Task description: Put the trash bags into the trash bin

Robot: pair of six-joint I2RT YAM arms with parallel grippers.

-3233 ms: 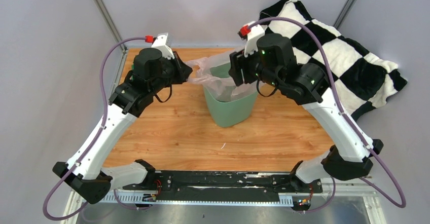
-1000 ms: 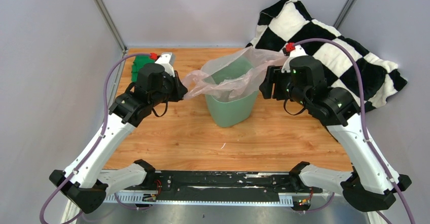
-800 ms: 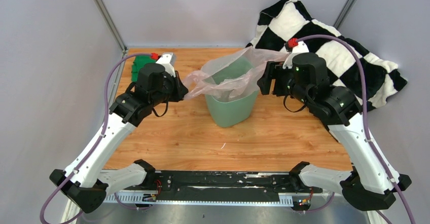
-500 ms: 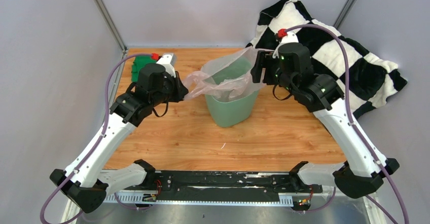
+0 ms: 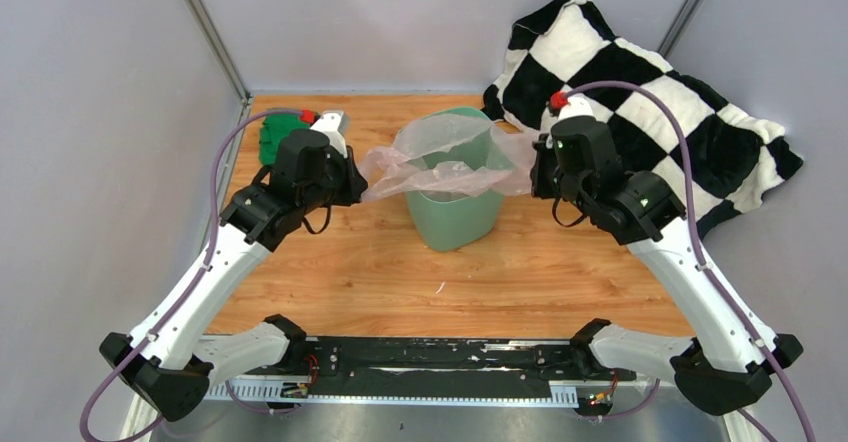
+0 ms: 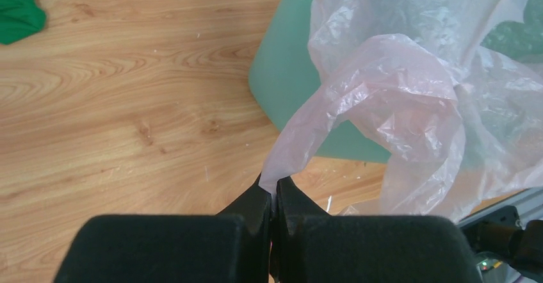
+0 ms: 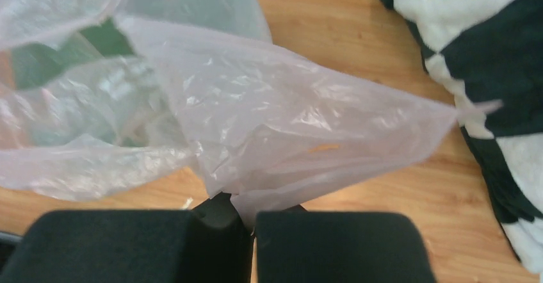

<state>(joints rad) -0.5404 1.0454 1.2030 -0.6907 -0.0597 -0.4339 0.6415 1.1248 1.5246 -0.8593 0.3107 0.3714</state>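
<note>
The mint-green trash bin (image 5: 452, 220) stands upright mid-table. A thin translucent pale-pink trash bag (image 5: 440, 157) is draped across its mouth, stretched between both arms. My left gripper (image 5: 360, 184) is shut on the bag's left edge, left of the bin; in the left wrist view (image 6: 273, 190) the film runs out from between the pinched fingertips toward the bin (image 6: 282, 78). My right gripper (image 5: 530, 174) is shut on the bag's right edge, right of the bin; in the right wrist view (image 7: 251, 214) a taut fold of the bag (image 7: 282, 129) rises from its closed jaws.
A black-and-white checkered cushion (image 5: 650, 92) lies at the back right, close behind the right arm. A small dark green folded cloth (image 5: 275, 132) sits at the back left corner, also in the left wrist view's top left as the cloth (image 6: 19, 8). Walls enclose the table.
The right gripper, open a second ago beside the bag's raised right side, has closed on that edge and pulled it lower and rightward. The left arm shifted slightly, keeping its grip.
</note>
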